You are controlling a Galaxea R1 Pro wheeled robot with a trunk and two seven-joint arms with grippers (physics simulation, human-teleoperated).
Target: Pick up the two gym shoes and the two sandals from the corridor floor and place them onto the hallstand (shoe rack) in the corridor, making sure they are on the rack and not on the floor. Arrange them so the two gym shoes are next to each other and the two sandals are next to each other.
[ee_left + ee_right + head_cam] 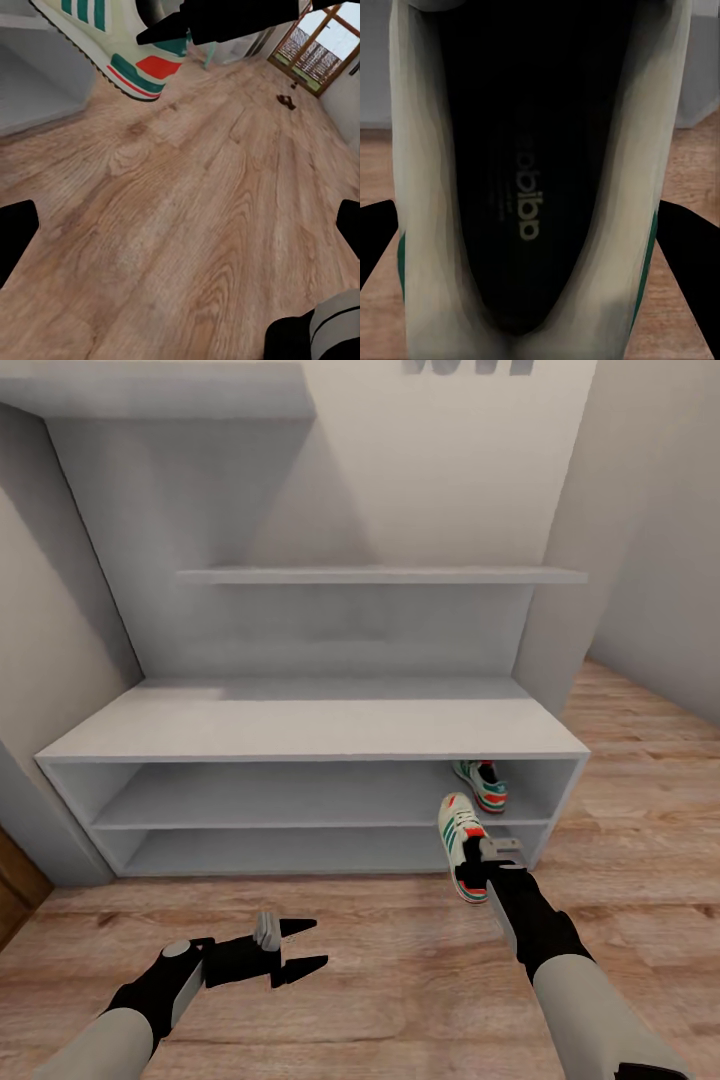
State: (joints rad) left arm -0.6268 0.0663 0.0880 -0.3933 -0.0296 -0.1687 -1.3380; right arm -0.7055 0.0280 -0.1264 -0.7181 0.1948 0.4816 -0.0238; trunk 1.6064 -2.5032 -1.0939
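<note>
Facing the rack [300, 725], whose upper tier holds one shoe [482, 783] at its right end, the right gripper [480, 873] clamps the second shoe [458, 832] toe-forward just before it; the left gripper [300, 948] hangs spread, empty.

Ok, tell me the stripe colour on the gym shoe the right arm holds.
Green stripes on the held gym shoe, clearest in the left wrist view.

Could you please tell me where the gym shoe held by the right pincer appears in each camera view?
Head view: held shoe right of centre, in front of the rack, toe toward it.
Left wrist view: its heel end in the upper left corner, above the floor.
Right wrist view: its dark opening fills the centre.
Shared landmark: the wood floor.
</note>
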